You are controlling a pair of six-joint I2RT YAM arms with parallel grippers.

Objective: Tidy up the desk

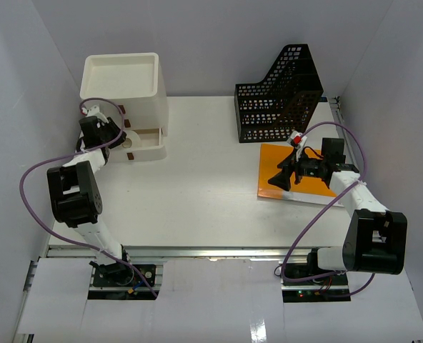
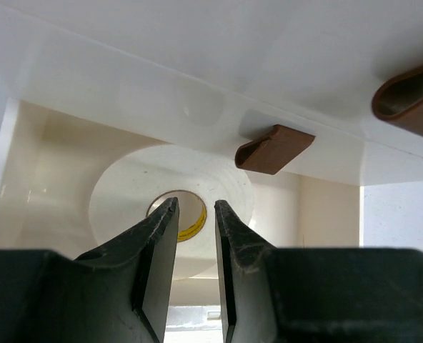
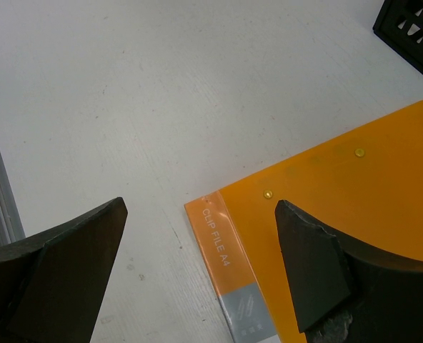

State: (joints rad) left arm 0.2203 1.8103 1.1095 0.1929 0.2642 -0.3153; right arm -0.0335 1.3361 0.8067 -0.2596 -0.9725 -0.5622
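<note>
1. A white drawer box (image 1: pixel 126 86) stands at 11 o'clock in the top view, and its lowest drawer (image 1: pixel 148 146) is open.
2. A roll of white tape (image 2: pixel 126 196) lies inside this drawer, with a brown handle (image 2: pixel 274 148) at its 2 o'clock.
3. A black mesh file holder (image 1: pixel 279 96) stands at 1 o'clock.
4. An orange clip file (image 1: pixel 274 157) lies flat at 3 o'clock, near the holder.

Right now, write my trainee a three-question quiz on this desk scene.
1. True or false: the right gripper is shut on the orange clip file.
2. What lies in the open drawer at the left gripper? A) a white tape roll B) scissors C) a pen
3. What colour are the drawer handles?
Key: 1 false, its jaws stand wide open above the file's corner; 2 A; 3 brown.
</note>
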